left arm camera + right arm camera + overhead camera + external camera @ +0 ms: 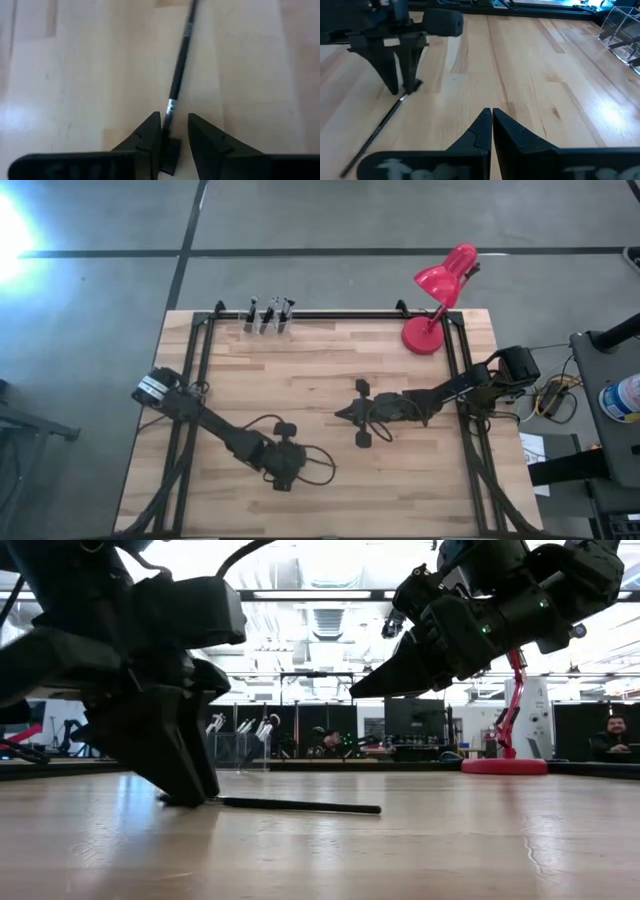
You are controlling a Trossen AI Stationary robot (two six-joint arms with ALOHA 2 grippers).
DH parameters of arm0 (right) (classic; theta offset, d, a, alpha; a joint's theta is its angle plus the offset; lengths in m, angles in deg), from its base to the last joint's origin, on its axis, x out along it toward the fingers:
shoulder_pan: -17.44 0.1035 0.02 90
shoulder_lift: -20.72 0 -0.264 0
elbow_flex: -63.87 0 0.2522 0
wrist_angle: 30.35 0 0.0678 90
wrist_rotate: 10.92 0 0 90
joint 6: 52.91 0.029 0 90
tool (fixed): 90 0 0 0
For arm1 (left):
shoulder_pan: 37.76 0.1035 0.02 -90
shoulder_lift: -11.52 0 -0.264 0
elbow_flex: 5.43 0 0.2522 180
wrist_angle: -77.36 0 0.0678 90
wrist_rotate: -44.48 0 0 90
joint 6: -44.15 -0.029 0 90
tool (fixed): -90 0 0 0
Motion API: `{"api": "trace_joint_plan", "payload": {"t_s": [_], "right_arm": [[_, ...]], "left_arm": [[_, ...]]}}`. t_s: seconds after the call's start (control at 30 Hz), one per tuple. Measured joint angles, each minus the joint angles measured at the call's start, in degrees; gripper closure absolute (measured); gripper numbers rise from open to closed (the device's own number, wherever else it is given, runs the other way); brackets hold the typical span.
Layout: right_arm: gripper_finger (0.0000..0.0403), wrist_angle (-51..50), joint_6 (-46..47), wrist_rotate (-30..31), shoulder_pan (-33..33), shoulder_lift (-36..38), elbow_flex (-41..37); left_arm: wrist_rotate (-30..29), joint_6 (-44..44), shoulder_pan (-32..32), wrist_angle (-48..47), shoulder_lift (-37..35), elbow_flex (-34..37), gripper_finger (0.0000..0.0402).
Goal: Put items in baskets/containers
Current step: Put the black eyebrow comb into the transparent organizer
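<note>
Pale butcher-block wood makes up the surface [330, 380], framed by dark rails, with grey floor around it and a lit workshop beyond the far edge. At the far right corner stands a red desk lamp [440, 292]. Along the far edge, left of centre, sits the clear container [268, 320], with several brushes already standing in it.

Both arms work over the near half. The right claw [345, 413] hangs above the middle of the surface, its jaws pressed together and empty. The left claw [174, 137] is down over the near half, left of centre, its fingers a narrow gap apart and astride the bristle end of a thin dark brush [180, 70] that lies flat on the wood. Whether the fingers actually pinch the brush I cannot tell; the gap looks slightly wider than the handle.

Risks, as I judge them: the grip falls at the very end of the brush, so on lifting it could pivot, droop or slip out. Closing on the bristles instead of the ferrule might splay them. The fingertips sit nearly on the wood and could scrape it. The container is well apart, and a loosely held brush may drop on the way, or topple the standing brushes on arrival.
</note>
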Motion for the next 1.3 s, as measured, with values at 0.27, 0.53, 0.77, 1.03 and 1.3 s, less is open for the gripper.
{"api": "trace_joint_plan", "payload": {"t_s": [0.27, 0.53, 0.77, 1.03, 1.3], "right_arm": [[0.0394, -0.04, 0.07, -0.02, 0.0, 0.0, -0.04], [0.0394, -0.04, 0.44, 0.0, 0.0, 0.0, -0.04], [0.0394, 0.01, 2.23, 0.1, 0.17, 0.0, 0.43], [0.0384, -6.89, 9.27, 0.2, 5.23, -1.78, 4.98], [0.0307, -8.6, 16.23, 1.57, 12.28, -9.75, 9.9]], "left_arm": [[-2.27, 2.21, -0.94, -3.35, -0.89, 0.79, 0.0312], [-1.35, 3.43, -0.95, 4.41, -0.57, 6.86, 0.0341], [-2.34, 3.81, -0.99, 5.23, -1.13, 7.13, 0.0395], [-2.71, 4.22, -0.73, 6.95, -3.45, 7.5, 0.04], [-3.95, 4.76, -0.57, 7.73, -3.49, 7.56, 0.0401]]}}
